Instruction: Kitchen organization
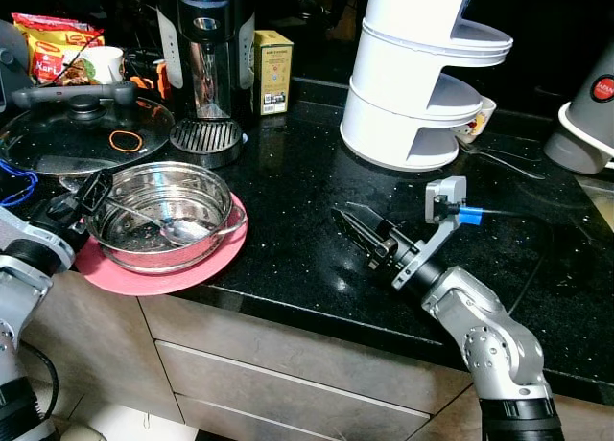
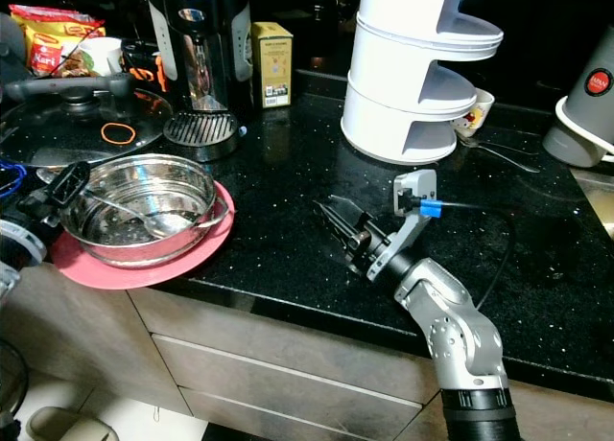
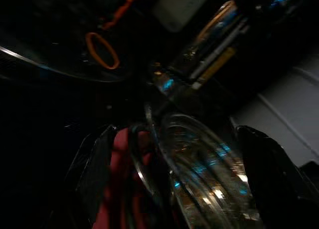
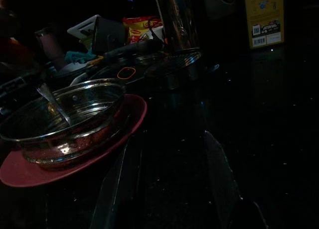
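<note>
A steel bowl (image 1: pixel 163 211) with a spoon (image 1: pixel 182 232) in it stands on a pink plate (image 1: pixel 197 266) at the front left of the black counter (image 1: pixel 288 230). My left gripper (image 1: pixel 91 203) is at the bowl's left rim. In the left wrist view its fingers (image 3: pixel 92 169) stand wide apart on either side of the rim and plate edge, open. My right gripper (image 1: pixel 355 228) hovers low over the counter to the right of the plate and points toward the bowl (image 4: pixel 65 119). Its fingers (image 4: pixel 122 184) are spread open with nothing between them.
Behind the bowl lie a glass pan lid (image 1: pixel 77 125) and an orange rubber band (image 1: pixel 125 140). A coffee machine (image 1: pixel 206 58), a yellow box (image 1: pixel 272 72) and a white tiered stand (image 1: pixel 422 67) line the back. A kettle (image 1: pixel 590 115) stands far right. Drawers (image 1: pixel 288 374) sit below the counter edge.
</note>
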Tool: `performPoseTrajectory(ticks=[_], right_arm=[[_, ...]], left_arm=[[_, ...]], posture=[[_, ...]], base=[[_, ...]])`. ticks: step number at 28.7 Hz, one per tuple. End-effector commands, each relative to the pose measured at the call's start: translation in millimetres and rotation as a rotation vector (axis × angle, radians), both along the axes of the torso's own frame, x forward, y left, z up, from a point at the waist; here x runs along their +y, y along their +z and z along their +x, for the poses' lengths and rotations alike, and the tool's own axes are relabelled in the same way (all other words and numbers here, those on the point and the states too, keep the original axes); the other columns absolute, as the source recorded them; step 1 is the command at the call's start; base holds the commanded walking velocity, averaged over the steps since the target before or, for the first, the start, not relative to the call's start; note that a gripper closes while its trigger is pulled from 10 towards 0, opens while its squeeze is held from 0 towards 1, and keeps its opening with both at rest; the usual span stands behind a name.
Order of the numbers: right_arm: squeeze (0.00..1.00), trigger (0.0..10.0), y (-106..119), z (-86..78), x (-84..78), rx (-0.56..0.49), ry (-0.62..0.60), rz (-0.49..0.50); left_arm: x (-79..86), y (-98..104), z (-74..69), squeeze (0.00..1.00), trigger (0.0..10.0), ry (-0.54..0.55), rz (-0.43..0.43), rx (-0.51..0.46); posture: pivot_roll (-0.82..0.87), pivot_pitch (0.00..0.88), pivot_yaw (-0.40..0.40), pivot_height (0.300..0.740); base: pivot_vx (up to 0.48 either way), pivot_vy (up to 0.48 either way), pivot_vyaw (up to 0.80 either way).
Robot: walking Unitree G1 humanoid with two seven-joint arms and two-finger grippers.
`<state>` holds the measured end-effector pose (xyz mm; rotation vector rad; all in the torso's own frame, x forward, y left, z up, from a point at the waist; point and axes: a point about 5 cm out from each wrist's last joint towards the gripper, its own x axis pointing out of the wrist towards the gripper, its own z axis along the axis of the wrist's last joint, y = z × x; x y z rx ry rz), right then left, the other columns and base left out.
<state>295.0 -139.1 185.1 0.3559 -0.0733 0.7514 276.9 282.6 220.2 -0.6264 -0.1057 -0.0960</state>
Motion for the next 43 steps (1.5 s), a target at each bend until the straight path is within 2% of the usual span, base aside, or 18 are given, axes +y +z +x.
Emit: performPoseTrajectory(ticks=[1, 5, 10, 12, 28, 36, 41, 43], right_arm=[[0.0, 10.0, 1.5, 0.8, -4.8, -0.008, -0.018, -0.003], [0.0, 10.0, 1.4, 1.1, -4.5, -0.008, -0.013, -0.004], [0.0, 10.0, 0.7, 0.7, -3.7, -0.006, -0.007, -0.006], [0.0, 10.0, 0.3, 0.2, -3.1, -0.005, -0.003, -0.009], [0.0, 10.0, 0.5, -0.2, -4.2, -0.002, -0.004, -0.015], [0.0, 10.0, 0.4, -0.4, -4.0, 0.0, -0.002, -0.013], [0.0, 10.0, 0.8, 0.2, -3.7, -0.001, -0.001, -0.011], [0.0, 10.0, 1.0, 0.3, -3.4, -0.001, -0.001, -0.009]], left_arm=[[-4.5, 5.8, 0.0, 0.0, 10.0, -0.023, -0.009, -0.019], [-10.1, 8.0, -1.2, 0.0, 10.0, -0.072, -0.022, -0.022], [-17.9, 2.0, -3.7, 0.0, 10.0, -0.121, -0.011, 0.012], [-24.5, -6.3, -6.5, 0.0, 10.0, -0.154, -0.005, 0.052], [-39.5, -1.7, -8.3, 0.0, 10.0, -0.197, -0.034, 0.038], [-25.8, -8.0, -13.5, 0.0, 10.0, -0.065, 0.043, 0.112], [-21.5, -11.8, -13.8, 0.0, 10.0, -0.026, 0.074, 0.149], [-21.2, -13.7, -14.1, 0.0, 10.0, -0.018, 0.112, 0.163]], posture=[[-0.01, 0.0, -0.086, 0.74], [0.0, 0.0, -0.085, 0.74], [-0.01, 0.0, -0.085, 0.74], [-0.01, 0.0, -0.087, 0.74], [-0.01, 0.0, -0.086, 0.74], [0.0, 0.0, -0.09, 0.74], [0.0, 0.0, -0.089, 0.74], [0.0, 0.0, -0.088, 0.74]], base=[[0.0, 0.0, 0.0], [0.0, 0.0, 0.0], [0.0, 0.0, 0.0], [0.0, 0.0, 0.0], [0.0, 0.0, 0.0], [0.0, 0.0, 0.0], [0.0, 0.0, 0.0], [0.0, 0.0, 0.0]])
